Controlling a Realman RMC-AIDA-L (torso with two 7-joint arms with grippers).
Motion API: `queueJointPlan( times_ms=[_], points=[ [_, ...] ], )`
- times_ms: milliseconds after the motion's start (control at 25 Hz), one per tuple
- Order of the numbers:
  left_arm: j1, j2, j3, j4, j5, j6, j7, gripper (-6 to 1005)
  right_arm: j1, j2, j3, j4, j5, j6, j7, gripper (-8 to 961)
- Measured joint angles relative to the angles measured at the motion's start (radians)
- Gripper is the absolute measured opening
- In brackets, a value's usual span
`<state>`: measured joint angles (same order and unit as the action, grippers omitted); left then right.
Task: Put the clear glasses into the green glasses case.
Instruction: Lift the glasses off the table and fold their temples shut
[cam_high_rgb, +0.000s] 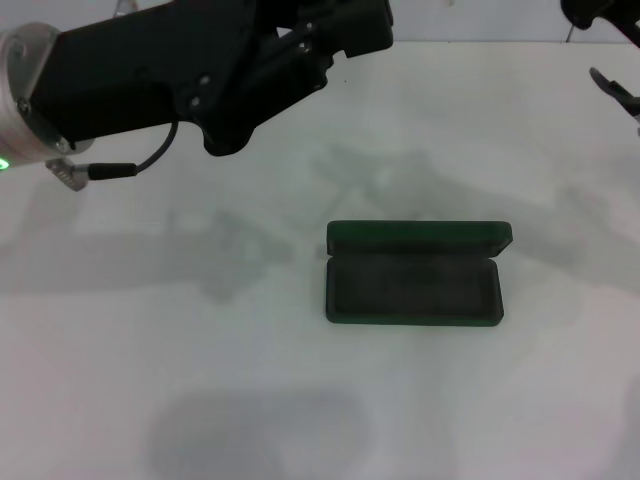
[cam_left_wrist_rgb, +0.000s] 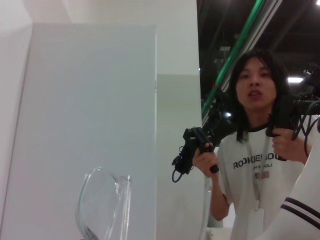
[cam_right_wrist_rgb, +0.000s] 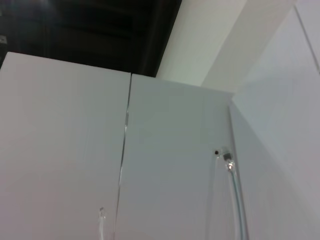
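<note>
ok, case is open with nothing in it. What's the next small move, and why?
Probably bring the clear glasses down over the green glasses case. The case lies open and empty at mid-table, while the left gripper and right gripper sit far back from it. The lens shows close in the left wrist view. I cannot tell which gripper holds the glasses.

We see the green glasses case (cam_high_rgb: 414, 274) lying open in the middle of the white table (cam_high_rgb: 200, 380), its lid standing up along the far edge, so its lined tray is open from above and from the near side. The left arm (cam_high_rgb: 190, 70) reaches over the far left of the table, well apart from the case; the right gripper (cam_high_rgb: 612, 90) sits at the far right edge.
</note>
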<state>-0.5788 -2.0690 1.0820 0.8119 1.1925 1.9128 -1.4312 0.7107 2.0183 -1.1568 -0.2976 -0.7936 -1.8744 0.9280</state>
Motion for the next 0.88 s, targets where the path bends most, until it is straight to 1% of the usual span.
queueJointPlan(
  times_ms=[160,280,320,360,520,880],
  points=[
    [-0.011,0.000,0.004,0.001,0.005,0.000,0.000,80,0.003,0.000,-0.002,0.000,0.001,0.012,0.000,99],
    [-0.020,-0.001,0.011,0.001,0.005,0.001,0.000,80,0.012,0.005,-0.016,0.003,-0.003,0.027,-0.003,99],
    [-0.022,-0.002,0.013,0.001,0.005,0.001,0.000,80,0.017,0.008,-0.037,0.008,-0.004,0.035,-0.010,100],
    [-0.023,-0.003,0.014,0.001,0.006,0.001,0.000,81,0.017,0.008,-0.037,0.008,-0.004,0.035,-0.010,100],
    [-0.024,-0.004,0.015,0.005,0.005,0.002,0.001,81,0.034,0.009,-0.112,0.008,-0.002,0.045,-0.014,101],
    [-0.024,-0.004,0.010,0.003,-0.001,0.002,0.002,81,0.047,0.009,-0.197,0.000,-0.004,0.074,-0.014,102]
  ],
)
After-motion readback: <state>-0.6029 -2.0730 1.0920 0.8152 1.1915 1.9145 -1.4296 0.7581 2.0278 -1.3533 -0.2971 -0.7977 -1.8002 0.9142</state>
